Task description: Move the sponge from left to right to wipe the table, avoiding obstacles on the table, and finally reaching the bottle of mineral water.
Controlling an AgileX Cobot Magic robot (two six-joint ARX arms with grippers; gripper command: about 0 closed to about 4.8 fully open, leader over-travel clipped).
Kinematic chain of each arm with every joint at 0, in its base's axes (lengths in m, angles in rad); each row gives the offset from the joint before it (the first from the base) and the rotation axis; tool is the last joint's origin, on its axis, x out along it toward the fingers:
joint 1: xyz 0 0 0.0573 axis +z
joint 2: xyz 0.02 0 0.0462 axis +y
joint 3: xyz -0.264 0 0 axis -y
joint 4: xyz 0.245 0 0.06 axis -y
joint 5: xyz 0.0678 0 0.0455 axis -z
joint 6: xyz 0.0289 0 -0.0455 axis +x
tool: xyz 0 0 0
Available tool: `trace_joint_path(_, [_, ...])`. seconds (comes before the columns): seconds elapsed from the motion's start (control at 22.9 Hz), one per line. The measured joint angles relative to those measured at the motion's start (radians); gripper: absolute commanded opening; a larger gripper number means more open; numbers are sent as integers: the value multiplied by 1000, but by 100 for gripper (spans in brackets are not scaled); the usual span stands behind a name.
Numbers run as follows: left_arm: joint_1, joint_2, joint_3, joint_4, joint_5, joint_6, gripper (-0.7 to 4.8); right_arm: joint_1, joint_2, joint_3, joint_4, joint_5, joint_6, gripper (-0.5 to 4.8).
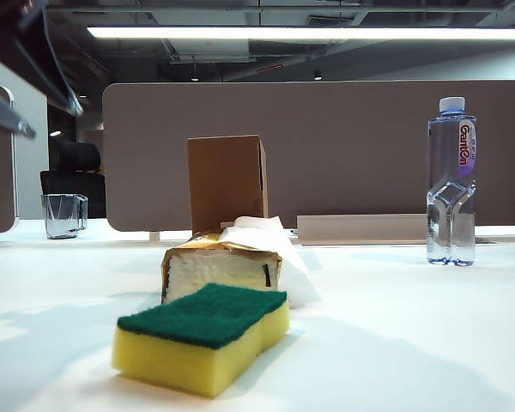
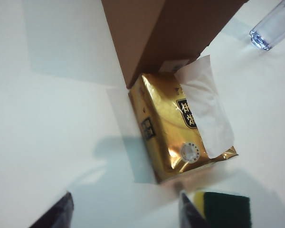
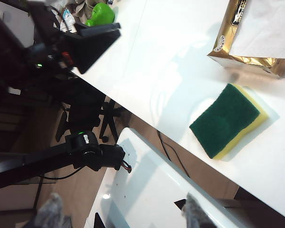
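The sponge (image 1: 204,336), yellow foam under a dark green scouring top, lies flat on the white desk (image 1: 412,343). At its 12 o'clock, just beside it, lies the gold tissue pack (image 1: 221,266), the upright brown box (image 1: 227,183) behind. The capped mineral water bottle (image 1: 451,180) stands upright at 2 o'clock, well apart.

sponge (image 1: 204,336): yellow foam, rough green top | tissue pack (image 2: 173,124): glossy gold wrap | box (image 1: 227,181): matt cardboard

tissue pack (image 1: 221,264) and cardboard box (image 1: 227,183) blocking behind sponge (image 1: 204,335), open table (image 1: 395,343) rightward
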Motion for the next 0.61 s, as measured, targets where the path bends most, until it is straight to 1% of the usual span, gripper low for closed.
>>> trace_joint_path(0.04, [3,-3,18,-24,-9,19,284,0,0,0,-3,0,0,332])
trace_joint_path(0.09, [12,-11,60,-76,-27,61,290,0,-4,0,-18,0,0,333])
trace_joint_path(0.17, [18,-15,141,-166,-78,123,347,0,-10,0,-63,0,-3,333])
trace_joint_path(0.26, [18,-15,190,-216,-111,161,398,0,-13,0,-93,1,-8,333])
trace_joint_path(0.31, [18,-15,219,-245,-133,185,409,0,-18,0,-102,1,-10,333])
trace_joint_path(0.39, [23,-15,290,-326,-177,238,409,0,-32,0,-109,0,-13,333])
trace_joint_path(0.52, [32,-20,390,-430,-197,290,409,0,-34,0,-111,1,-14,333])
trace_joint_path(0.61, [84,-45,439,-480,-201,333,409,0,-35,0,-111,17,-14,332])
